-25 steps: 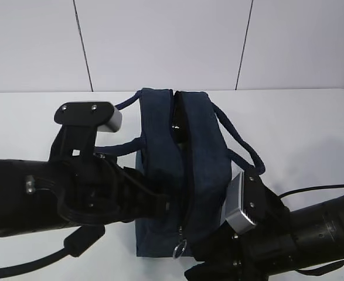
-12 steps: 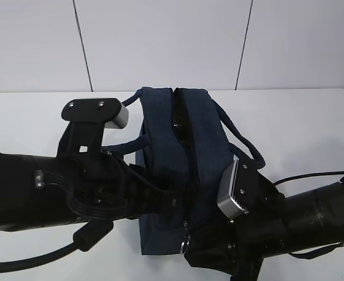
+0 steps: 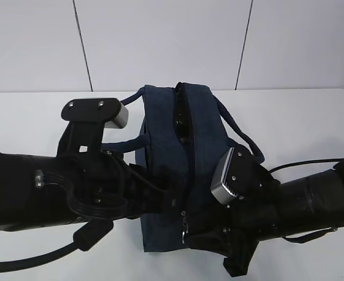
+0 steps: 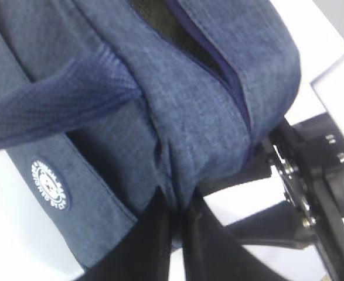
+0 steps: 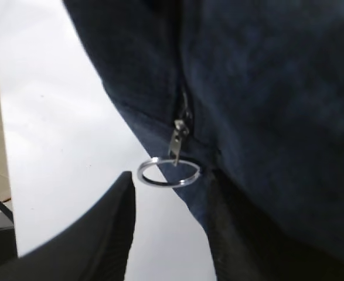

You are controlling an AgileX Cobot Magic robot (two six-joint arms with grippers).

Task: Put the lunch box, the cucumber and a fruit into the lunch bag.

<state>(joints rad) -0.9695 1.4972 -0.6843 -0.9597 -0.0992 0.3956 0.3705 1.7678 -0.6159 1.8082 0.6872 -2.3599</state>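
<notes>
The navy lunch bag (image 3: 163,152) stands mid-table with its top zipper partly open, and something dark glints in the gap. My left gripper (image 4: 175,206) is shut on a pinched fold of the bag's side fabric (image 4: 172,175), low on the near end. My right gripper (image 5: 172,187) is open at the bag's near end. One of its fingers (image 5: 110,225) stands over the table and the other lies against the cloth. The silver ring zip pull (image 5: 169,172) hangs between the fingertips, unclamped. The lunch box, the cucumber and the fruit are out of view.
The white table (image 3: 300,117) stretches to either side of the bag, with a pale panelled wall behind it. The bag's loop handles (image 3: 235,130) droop to its sides. Both dark arms crowd the table's front edge.
My right arm has moved farther across the table, closer against the bag's near end. The bag's near end has shifted slightly right. The left grip on the fabric is unchanged.
</notes>
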